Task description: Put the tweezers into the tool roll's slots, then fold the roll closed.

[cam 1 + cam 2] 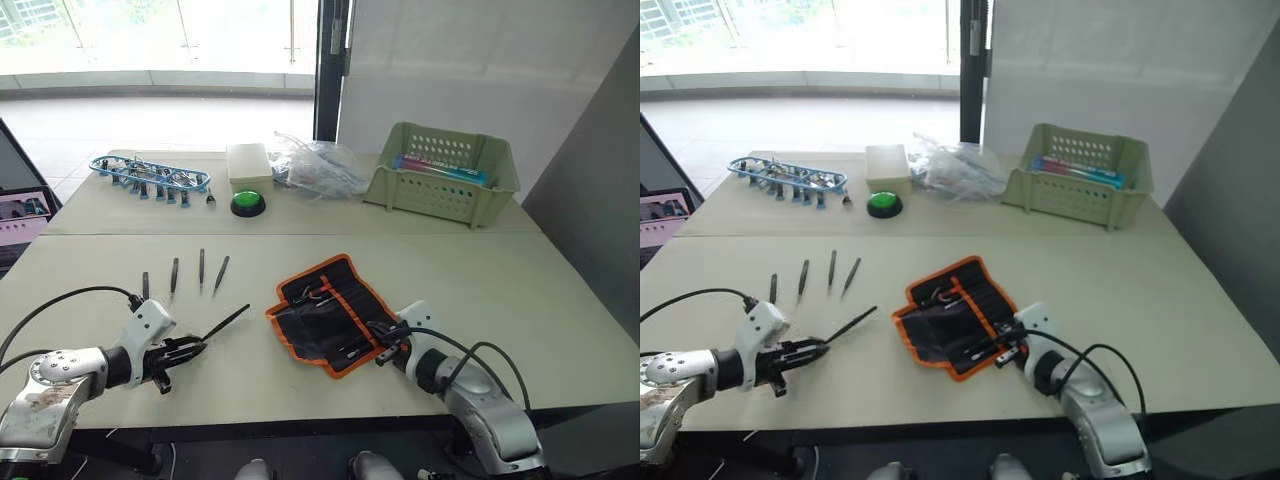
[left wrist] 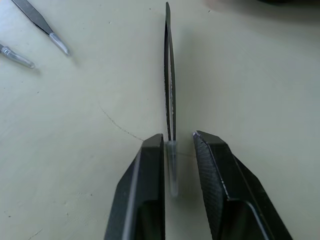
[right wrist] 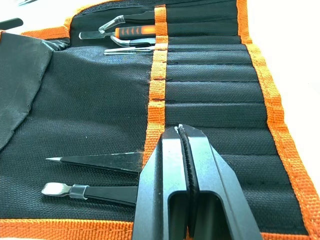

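The left gripper (image 2: 177, 150) is open, its fingers straddling the capped end of one tweezers (image 2: 170, 85) lying on the table (image 1: 520, 290). Close squarely before lifting. The right gripper (image 3: 180, 131), closed and empty, pins the open tool roll (image 1: 330, 312).

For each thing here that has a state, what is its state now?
tool roll: unfolded flat on the table, several tools already in its slots
four tweezers: lying loose in a row on the table
fifth tweezers: on the table, between the open jaws
left gripper: open, around the tweezers' capped end
right gripper: shut, resting on the roll
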You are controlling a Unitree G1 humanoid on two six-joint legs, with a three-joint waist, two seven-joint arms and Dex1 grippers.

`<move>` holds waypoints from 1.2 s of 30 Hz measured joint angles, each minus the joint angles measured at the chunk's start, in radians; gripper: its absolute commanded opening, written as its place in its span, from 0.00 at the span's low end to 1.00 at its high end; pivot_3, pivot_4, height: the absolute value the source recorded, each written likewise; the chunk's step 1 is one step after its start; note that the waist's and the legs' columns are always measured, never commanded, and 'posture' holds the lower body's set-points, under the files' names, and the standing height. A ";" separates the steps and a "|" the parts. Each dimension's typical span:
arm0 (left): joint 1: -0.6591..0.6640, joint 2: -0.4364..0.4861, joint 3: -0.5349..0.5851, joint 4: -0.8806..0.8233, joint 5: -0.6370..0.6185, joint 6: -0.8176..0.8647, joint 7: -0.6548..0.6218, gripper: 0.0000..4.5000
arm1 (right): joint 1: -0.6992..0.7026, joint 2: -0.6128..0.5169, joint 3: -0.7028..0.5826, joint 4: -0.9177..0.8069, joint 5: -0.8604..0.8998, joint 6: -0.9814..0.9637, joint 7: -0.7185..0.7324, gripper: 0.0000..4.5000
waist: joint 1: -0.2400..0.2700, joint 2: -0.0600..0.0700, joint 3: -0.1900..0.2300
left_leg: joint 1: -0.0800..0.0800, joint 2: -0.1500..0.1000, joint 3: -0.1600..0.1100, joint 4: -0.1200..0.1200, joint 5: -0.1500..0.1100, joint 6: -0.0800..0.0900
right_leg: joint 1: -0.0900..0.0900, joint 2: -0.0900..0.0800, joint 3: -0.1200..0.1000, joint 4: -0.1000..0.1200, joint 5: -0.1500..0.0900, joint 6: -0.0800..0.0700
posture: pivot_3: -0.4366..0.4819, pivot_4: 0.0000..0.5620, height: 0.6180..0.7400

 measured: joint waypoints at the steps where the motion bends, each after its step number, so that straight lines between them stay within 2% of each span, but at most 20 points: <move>1: 0.003 0.002 0.004 0.003 0.002 -0.009 0.000 0.53 | -0.001 0.000 0.001 0.001 0.000 0.000 0.000 0.00 | -0.001 0.000 0.000 | 0.000 0.000 0.000 0.000 0.000 0.000 | 0.000 0.000 0.000 0.000 0.000 0.000 | 0.48 0.27 0.98; 2: 0.006 0.002 0.011 0.006 0.004 -0.018 0.002 0.58 | -0.002 0.000 0.002 0.001 0.000 0.000 0.001 0.00 | -0.001 0.000 0.000 | 0.000 0.000 0.000 0.000 0.000 0.000 | 0.000 0.000 0.000 0.000 0.000 0.000 | 0.48 0.27 0.98; 8: 0.028 0.051 0.080 0.048 -0.032 -0.017 -0.042 0.58 | -0.001 0.001 0.004 -0.001 0.000 0.000 0.000 0.00 | -0.002 0.001 0.001 | 0.000 0.001 0.001 -0.001 0.000 0.000 | -0.001 0.000 0.000 0.000 0.000 0.000 | 0.48 0.27 0.98; 12: 0.025 0.057 0.084 0.077 -0.034 -0.020 -0.049 0.58 | -0.001 0.002 0.004 0.000 0.000 0.000 -0.002 0.00 | -0.001 0.001 0.002 | 0.000 0.001 0.001 -0.001 0.000 -0.001 | -0.001 0.000 0.000 -0.001 0.000 0.000 | 0.48 0.27 0.98; 16: -0.006 0.046 0.070 0.071 -0.044 -0.024 -0.050 0.58 | -0.001 0.005 0.005 0.005 0.000 0.000 -0.004 0.00 | -0.001 -0.001 0.001 | 0.000 0.001 0.001 -0.001 -0.004 -0.006 | -0.001 0.000 0.000 -0.001 0.000 -0.001 | 0.48 0.27 0.98; 23: -0.026 0.015 0.022 0.059 -0.044 -0.032 -0.035 0.58 | 0.000 0.007 0.005 0.004 0.000 -0.001 -0.007 0.00 | -0.002 -0.001 0.001 | 0.000 0.001 0.002 -0.001 -0.002 -0.003 | -0.001 0.000 0.000 -0.001 0.000 0.000 | 0.48 0.27 0.98; 28: -0.031 0.002 -0.034 0.070 0.021 -0.115 -0.013 0.58 | 0.006 0.007 0.003 -0.001 0.000 -0.001 -0.013 0.00 | 0.000 -0.001 0.001 | 0.000 0.000 0.002 -0.001 -0.002 -0.003 | 0.000 0.000 0.000 -0.001 0.000 0.000 | 0.48 0.27 0.98; 29: -0.035 0.001 -0.041 0.074 0.033 -0.135 -0.010 0.46 | 0.007 0.007 0.002 -0.001 0.000 -0.001 -0.014 0.00 | 0.001 -0.001 0.001 | 0.000 0.000 0.002 -0.001 -0.002 -0.003 | 0.000 0.000 0.000 -0.001 0.000 0.000 | 0.48 0.27 0.98; 35: -0.050 -0.016 -0.078 0.094 0.049 -0.189 0.001 0.03 | 0.008 0.006 -0.003 -0.001 -0.001 0.000 -0.018 0.00 | 0.005 0.000 0.001 | 0.001 0.001 0.002 -0.001 -0.004 -0.006 | 0.000 -0.001 -0.001 0.000 0.000 0.000 | 0.48 0.27 0.98; 36: -0.052 -0.016 -0.077 0.097 0.047 -0.187 0.002 0.00 | 0.009 0.006 -0.003 -0.001 -0.001 0.000 -0.018 0.00 | 0.005 0.000 0.000 | 0.001 0.001 0.002 -0.001 -0.004 -0.006 | 0.000 0.000 -0.001 0.000 0.000 -0.001 | 0.48 0.27 0.98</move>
